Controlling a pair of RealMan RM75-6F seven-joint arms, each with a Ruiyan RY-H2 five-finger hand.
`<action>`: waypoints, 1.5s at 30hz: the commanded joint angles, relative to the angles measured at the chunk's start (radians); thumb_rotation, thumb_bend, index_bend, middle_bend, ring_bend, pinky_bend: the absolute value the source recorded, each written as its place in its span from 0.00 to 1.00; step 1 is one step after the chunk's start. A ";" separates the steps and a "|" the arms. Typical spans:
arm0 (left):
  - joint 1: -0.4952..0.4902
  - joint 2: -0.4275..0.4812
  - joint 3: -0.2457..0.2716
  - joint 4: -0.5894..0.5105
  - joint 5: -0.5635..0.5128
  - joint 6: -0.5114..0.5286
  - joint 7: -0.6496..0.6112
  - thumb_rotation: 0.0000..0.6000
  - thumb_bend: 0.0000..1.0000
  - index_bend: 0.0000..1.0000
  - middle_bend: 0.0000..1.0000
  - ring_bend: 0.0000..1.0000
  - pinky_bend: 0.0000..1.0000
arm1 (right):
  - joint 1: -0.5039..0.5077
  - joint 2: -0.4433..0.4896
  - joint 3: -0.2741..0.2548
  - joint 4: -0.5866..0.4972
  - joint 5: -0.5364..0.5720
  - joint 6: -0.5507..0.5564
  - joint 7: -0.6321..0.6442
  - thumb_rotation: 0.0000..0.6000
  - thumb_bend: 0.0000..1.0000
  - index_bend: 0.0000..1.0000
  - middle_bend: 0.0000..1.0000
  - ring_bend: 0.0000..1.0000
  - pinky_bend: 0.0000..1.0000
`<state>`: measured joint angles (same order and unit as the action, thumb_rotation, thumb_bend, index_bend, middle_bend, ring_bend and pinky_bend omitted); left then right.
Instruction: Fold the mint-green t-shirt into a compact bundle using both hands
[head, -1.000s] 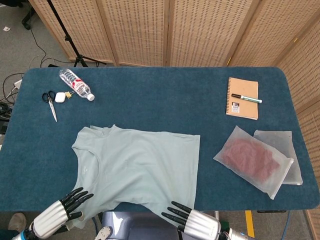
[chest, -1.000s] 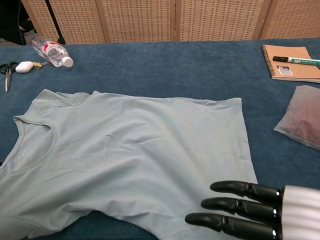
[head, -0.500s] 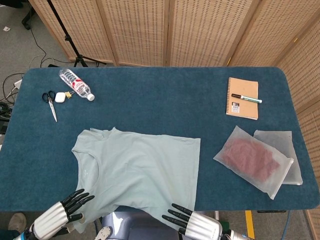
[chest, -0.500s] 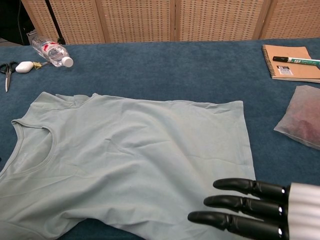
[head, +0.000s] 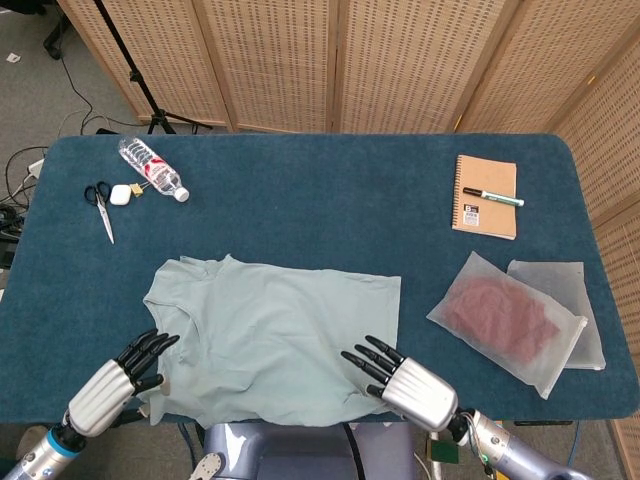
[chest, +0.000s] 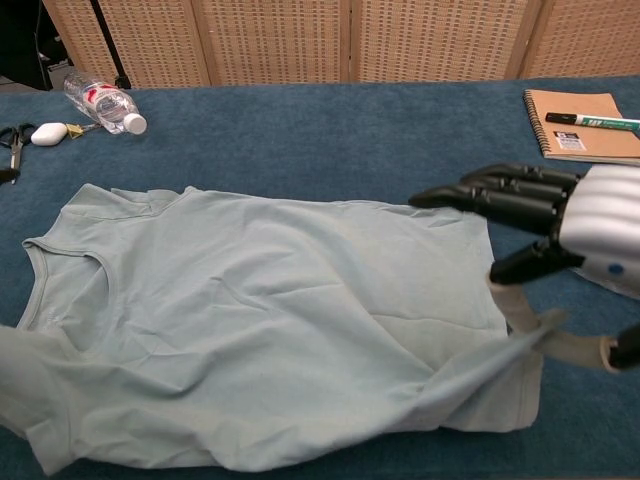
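The mint-green t-shirt (head: 270, 330) (chest: 260, 300) lies flat on the blue table (head: 320, 190), neck hole to the left. Its near edge is raised and rumpled. My left hand (head: 118, 378) is at the shirt's near left corner, fingers stretched over the cloth. In the chest view that corner hangs lifted and blurred at the far left, while the hand itself is out of frame. My right hand (head: 400, 378) (chest: 560, 215) is over the near right corner. The hem rises to its thumb, so it grips the cloth.
A water bottle (head: 152, 167), scissors (head: 102, 205) and a small white object lie at the far left. A notebook (head: 485, 195) with a pen (head: 492, 196) sits at the far right. Frosted bags (head: 505, 320), one holding a red cloth, lie right of the shirt.
Both hands have come up from a little above the table's near edge and moved forward. The shirt's near edge, which hung over the edge, is now lifted with them.
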<state>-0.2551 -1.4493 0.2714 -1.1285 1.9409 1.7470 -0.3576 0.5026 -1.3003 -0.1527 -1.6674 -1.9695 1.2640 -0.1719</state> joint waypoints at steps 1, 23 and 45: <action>-0.079 0.114 -0.080 -0.204 -0.096 -0.153 0.119 1.00 0.56 0.73 0.00 0.00 0.00 | 0.026 0.017 0.061 -0.019 0.078 -0.033 0.031 1.00 0.49 0.66 0.00 0.00 0.00; -0.272 0.199 -0.336 -0.337 -0.508 -0.614 0.232 1.00 0.57 0.73 0.00 0.00 0.00 | 0.192 -0.087 0.307 0.165 0.543 -0.345 0.063 1.00 0.49 0.66 0.00 0.00 0.00; -0.311 0.110 -0.370 -0.149 -0.596 -0.745 0.188 1.00 0.59 0.73 0.00 0.00 0.00 | 0.215 -0.207 0.287 0.423 0.660 -0.434 0.121 1.00 0.49 0.66 0.00 0.00 0.00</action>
<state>-0.5660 -1.3385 -0.0981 -1.2781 1.3454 1.0017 -0.1700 0.7171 -1.5053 0.1351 -1.2474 -1.3109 0.8316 -0.0534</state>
